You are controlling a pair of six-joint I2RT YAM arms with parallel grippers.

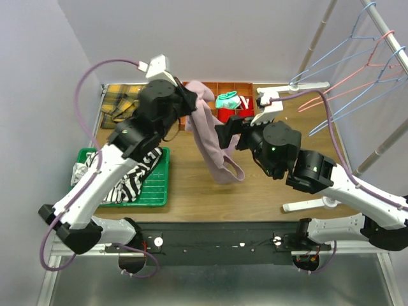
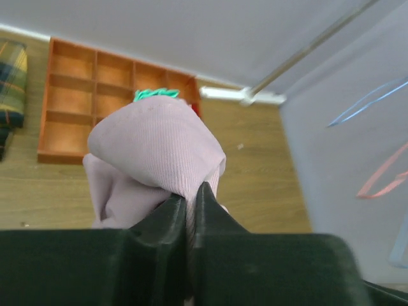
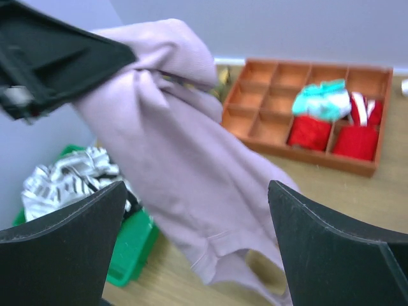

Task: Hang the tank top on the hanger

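Note:
The mauve-pink tank top [image 1: 208, 134] hangs from my left gripper [image 1: 189, 97], which is shut on its upper fold; the cloth bulges over the jaws in the left wrist view [image 2: 156, 150]. Its straps dangle well above the table [image 1: 231, 172]. My right gripper [image 1: 224, 135] is open and empty, its jaws wide apart beside the hanging cloth, which fills the right wrist view [image 3: 185, 178]. Light-blue wire hangers [image 1: 338, 64] hang on the rack at the far right, apart from both grippers.
An orange compartment tray [image 1: 239, 108] with teal and red items stands at the back. A green tray [image 1: 150, 185] at the left holds a black-and-white striped garment [image 1: 131, 182]. A yellow plaid cloth [image 1: 121, 102] lies at back left. A pink hanger [image 1: 357, 80] hangs among the blue ones.

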